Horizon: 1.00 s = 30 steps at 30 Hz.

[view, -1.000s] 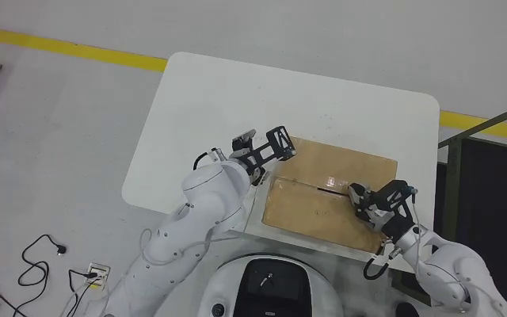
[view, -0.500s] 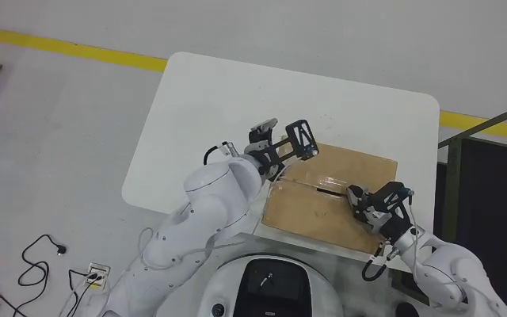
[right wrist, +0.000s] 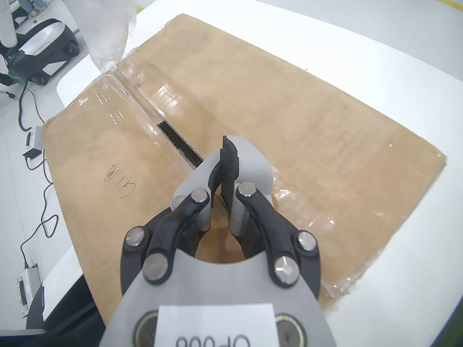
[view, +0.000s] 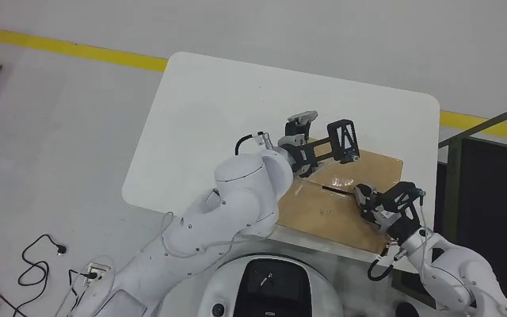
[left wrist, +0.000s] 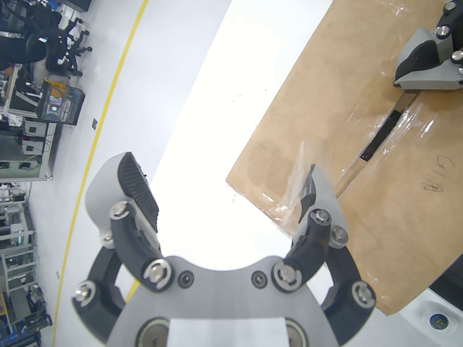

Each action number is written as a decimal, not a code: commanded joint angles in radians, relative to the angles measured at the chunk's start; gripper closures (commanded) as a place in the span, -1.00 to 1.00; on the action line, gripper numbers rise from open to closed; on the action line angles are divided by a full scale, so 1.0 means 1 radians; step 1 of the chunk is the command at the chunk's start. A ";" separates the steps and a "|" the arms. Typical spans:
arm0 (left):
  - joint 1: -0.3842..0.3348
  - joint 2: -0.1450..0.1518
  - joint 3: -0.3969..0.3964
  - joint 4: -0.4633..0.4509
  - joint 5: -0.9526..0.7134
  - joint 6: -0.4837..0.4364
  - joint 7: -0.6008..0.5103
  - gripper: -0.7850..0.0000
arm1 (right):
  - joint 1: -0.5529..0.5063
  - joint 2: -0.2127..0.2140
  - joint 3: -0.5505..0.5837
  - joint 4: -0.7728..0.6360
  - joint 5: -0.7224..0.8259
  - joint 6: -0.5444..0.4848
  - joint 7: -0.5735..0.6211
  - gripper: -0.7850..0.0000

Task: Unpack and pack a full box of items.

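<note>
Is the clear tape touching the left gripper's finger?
Touching. In the left wrist view, the clear tape clings to one finger of the left gripper.

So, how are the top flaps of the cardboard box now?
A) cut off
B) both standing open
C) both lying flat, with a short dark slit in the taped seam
C: the box has both flaps lying flat, and a short dark slit shows in its taped seam.
</note>
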State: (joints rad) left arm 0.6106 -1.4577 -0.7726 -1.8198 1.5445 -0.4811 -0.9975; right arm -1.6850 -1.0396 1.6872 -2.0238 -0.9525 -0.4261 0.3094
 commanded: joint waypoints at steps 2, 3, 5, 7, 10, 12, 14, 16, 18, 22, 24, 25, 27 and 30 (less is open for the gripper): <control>-0.025 -0.013 0.028 0.014 -0.010 0.004 0.012 -1.00 | -0.009 0.000 0.017 -0.008 0.017 0.001 0.003 1.00; -0.031 -0.016 0.034 0.015 -0.015 0.006 0.014 -1.00 | -0.011 0.000 0.021 -0.009 0.024 0.000 0.005 1.00; -0.044 -0.023 0.045 0.014 -0.017 0.007 0.015 -1.00 | -0.015 0.000 0.027 -0.011 0.034 -0.001 0.007 1.00; -0.055 -0.030 0.052 0.012 -0.021 0.011 0.017 -1.00 | -0.017 0.001 0.028 -0.007 0.035 -0.005 0.011 1.00; -0.077 -0.039 0.060 0.013 -0.021 0.014 0.020 -1.00 | -0.018 0.000 0.022 -0.003 0.029 -0.011 0.010 1.00; -0.090 -0.046 0.066 0.021 -0.022 0.019 0.026 -1.00 | -0.018 0.000 0.018 -0.001 0.027 -0.013 0.009 1.00; -0.104 -0.052 0.071 0.032 -0.025 0.025 0.033 -1.00 | -0.017 0.000 0.017 0.000 0.025 -0.013 0.007 1.00; -0.116 -0.059 0.076 0.039 -0.023 0.027 0.035 -1.00 | -0.016 0.000 0.020 -0.004 0.028 -0.011 0.006 1.00; -0.123 -0.063 0.077 0.040 -0.021 0.030 0.031 -1.00 | -0.017 0.000 0.030 -0.013 0.038 -0.007 0.005 1.00; -0.118 -0.066 0.060 0.027 -0.012 0.034 0.014 -1.00 | -0.025 0.001 0.055 -0.029 0.063 -0.005 0.017 1.00; -0.111 -0.064 0.046 0.012 0.004 0.030 -0.002 -1.00 | -0.027 0.001 0.065 -0.035 0.074 -0.007 0.021 0.92; -0.106 -0.062 0.039 0.003 0.014 0.026 -0.009 -1.00 | -0.029 0.001 0.069 -0.036 0.077 -0.009 0.023 0.93; -0.095 -0.059 0.019 -0.017 0.031 0.020 -0.027 -1.00 | -0.031 0.002 0.076 -0.041 0.086 -0.015 0.024 0.86; -0.074 -0.053 -0.016 -0.047 0.044 0.007 -0.043 -1.00 | -0.035 0.002 0.090 -0.047 0.101 -0.020 0.027 0.64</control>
State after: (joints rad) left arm 0.5285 -1.5123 -0.7747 -1.8567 1.5873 -0.4711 -1.0371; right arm -1.7189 -1.0378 1.7724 -2.0695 -0.8557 -0.4444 0.3351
